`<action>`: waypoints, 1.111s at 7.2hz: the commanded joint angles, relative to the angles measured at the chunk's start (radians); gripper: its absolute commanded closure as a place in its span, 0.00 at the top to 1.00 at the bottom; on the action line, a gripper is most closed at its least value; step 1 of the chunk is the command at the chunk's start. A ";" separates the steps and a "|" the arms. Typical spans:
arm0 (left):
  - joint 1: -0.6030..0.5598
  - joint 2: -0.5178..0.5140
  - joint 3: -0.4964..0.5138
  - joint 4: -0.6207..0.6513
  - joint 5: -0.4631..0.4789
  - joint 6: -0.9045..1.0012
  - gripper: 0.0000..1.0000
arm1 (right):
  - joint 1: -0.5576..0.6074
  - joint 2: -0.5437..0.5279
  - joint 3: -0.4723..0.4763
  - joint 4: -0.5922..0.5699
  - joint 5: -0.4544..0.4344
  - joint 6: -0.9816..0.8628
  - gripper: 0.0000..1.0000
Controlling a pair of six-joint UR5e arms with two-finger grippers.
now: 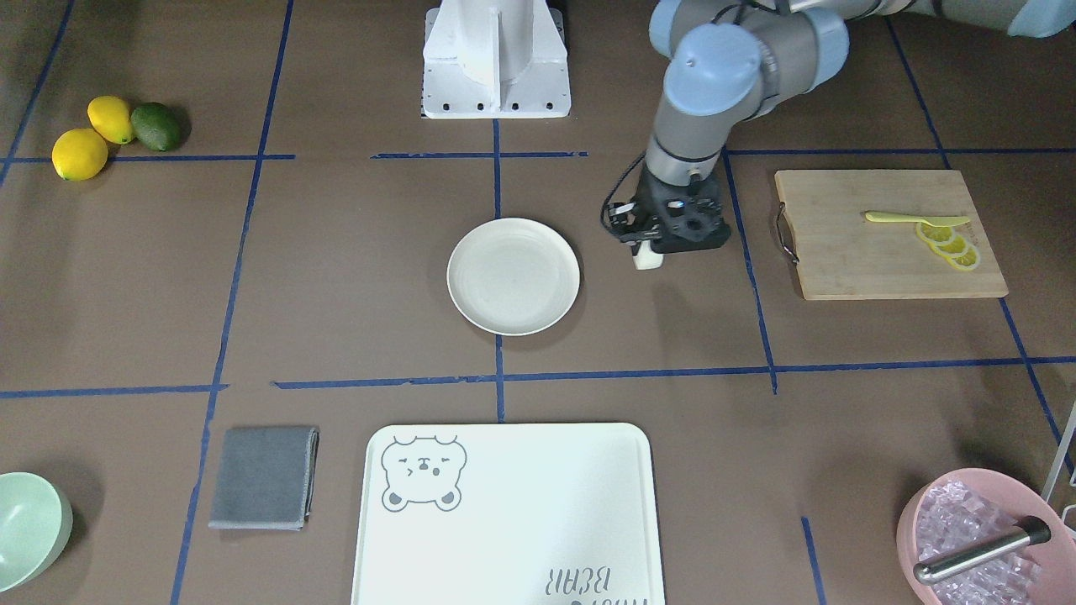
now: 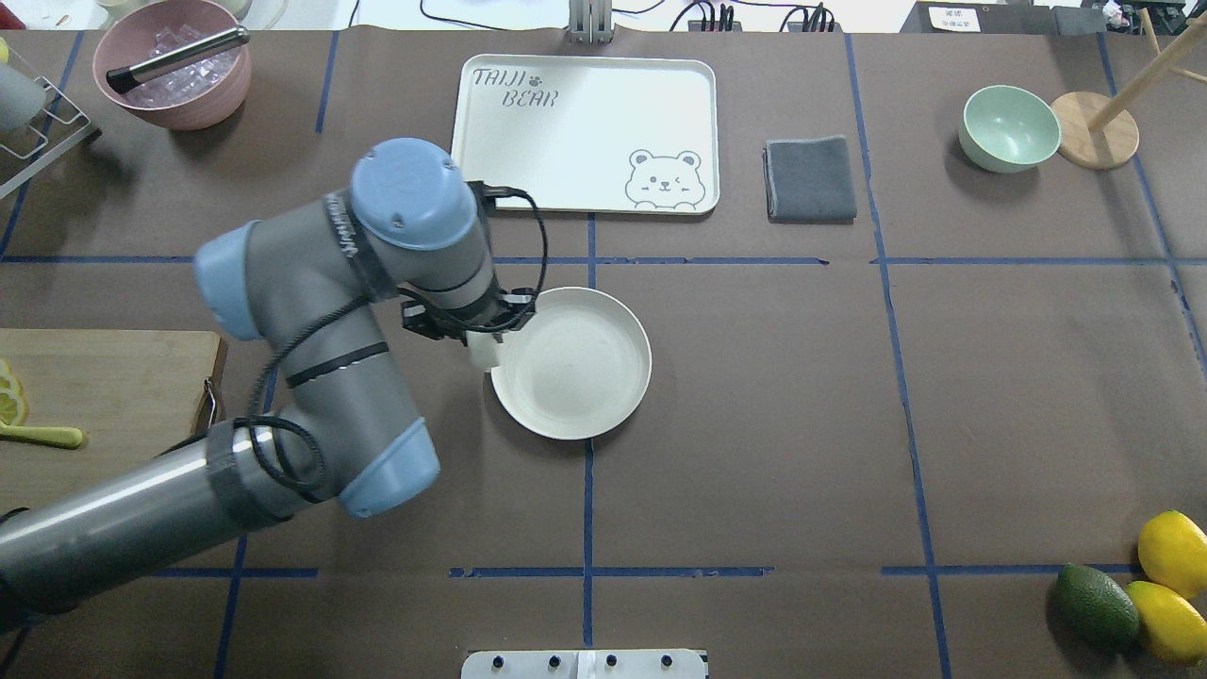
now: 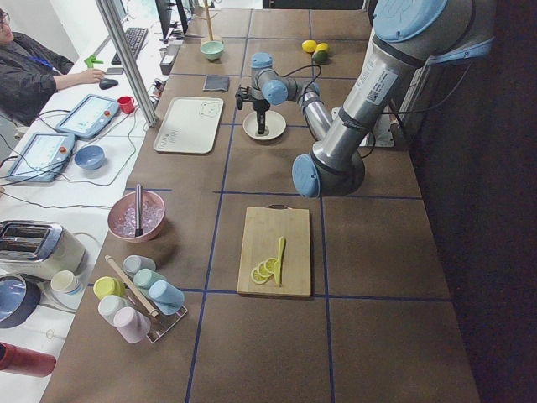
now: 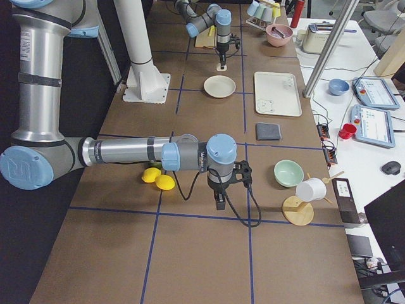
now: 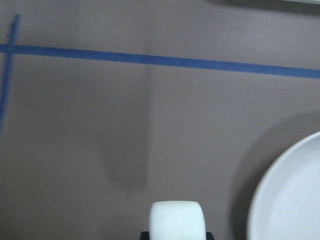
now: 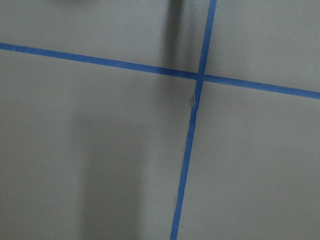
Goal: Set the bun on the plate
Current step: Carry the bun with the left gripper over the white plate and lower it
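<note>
We see one bun (image 2: 484,351), grasped by the left pincer (image 2: 481,341), at nine o'clock of one plate (image 2: 603,377) overhead; the right pincer (image 4: 219,203) is open and empty.

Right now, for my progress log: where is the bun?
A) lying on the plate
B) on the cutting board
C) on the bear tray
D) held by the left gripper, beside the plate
D: the left gripper grips the bun just off the plate, whose surface is bare.
</note>
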 commanded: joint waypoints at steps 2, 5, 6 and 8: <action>0.085 -0.162 0.227 -0.123 0.078 -0.082 0.42 | 0.001 0.000 -0.003 0.000 -0.001 0.000 1.00; 0.105 -0.155 0.227 -0.120 0.088 -0.082 1.00 | 0.000 0.002 -0.004 0.000 -0.001 0.000 1.00; 0.103 -0.153 0.221 -0.114 0.088 -0.076 1.00 | 0.000 0.002 0.000 0.000 0.000 0.000 1.00; 0.029 -0.033 0.017 -0.012 0.012 0.061 1.00 | 0.000 0.003 0.000 0.002 0.000 0.023 1.00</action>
